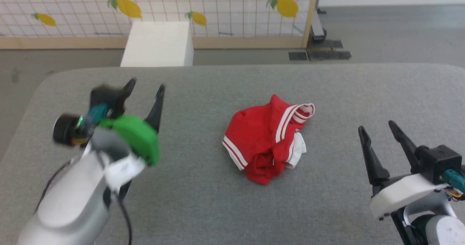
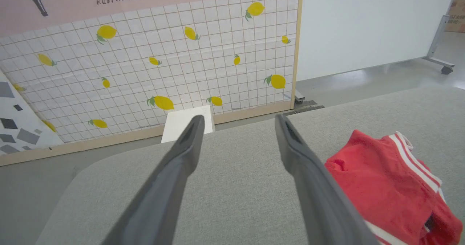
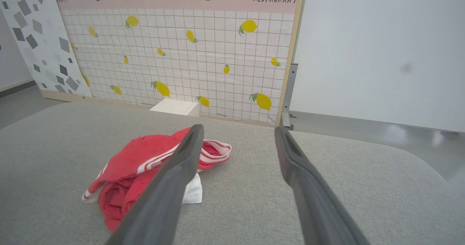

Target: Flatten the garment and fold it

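Grey padded table: crumpled red striped-trim jersey between empty, splayed left gripper and right gripper; pinching bunched layers risks tangling.

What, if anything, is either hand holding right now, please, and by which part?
Nothing is held. The left hand and the right hand are both open, each apart from the crumpled red jersey lying on the grey surface between them.
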